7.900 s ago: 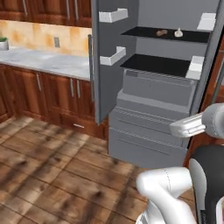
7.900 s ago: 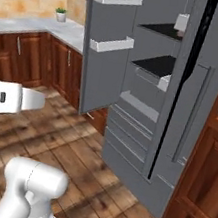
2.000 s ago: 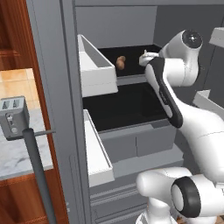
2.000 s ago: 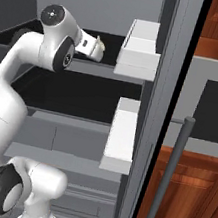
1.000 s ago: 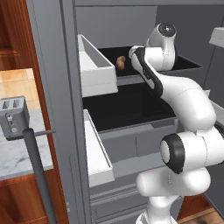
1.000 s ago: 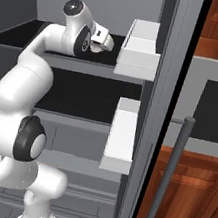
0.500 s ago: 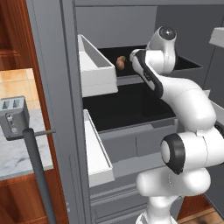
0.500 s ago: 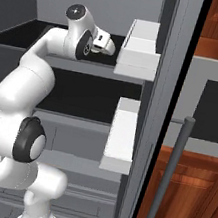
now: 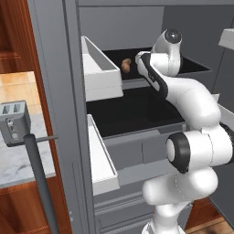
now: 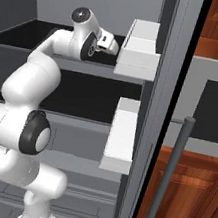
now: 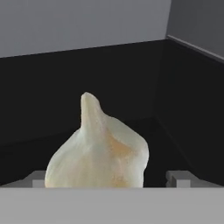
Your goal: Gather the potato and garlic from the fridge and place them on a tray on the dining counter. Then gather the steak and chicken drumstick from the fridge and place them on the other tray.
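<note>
right up close, the garlic (image 11: 98, 154) sits between the gripper (image 11: 109, 180)'s spread, open fingertips (image 11: 177, 178) on the fridge (image 9: 55, 91)'s dark upper shelf (image 9: 192, 66), lined up seemingly for a grasp, the potato (image 9: 124, 64) lying farther along it.

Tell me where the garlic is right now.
In the hand view the garlic sits upright on the fridge's dark upper shelf, right in front of the gripper, between its fingertips.
</note>
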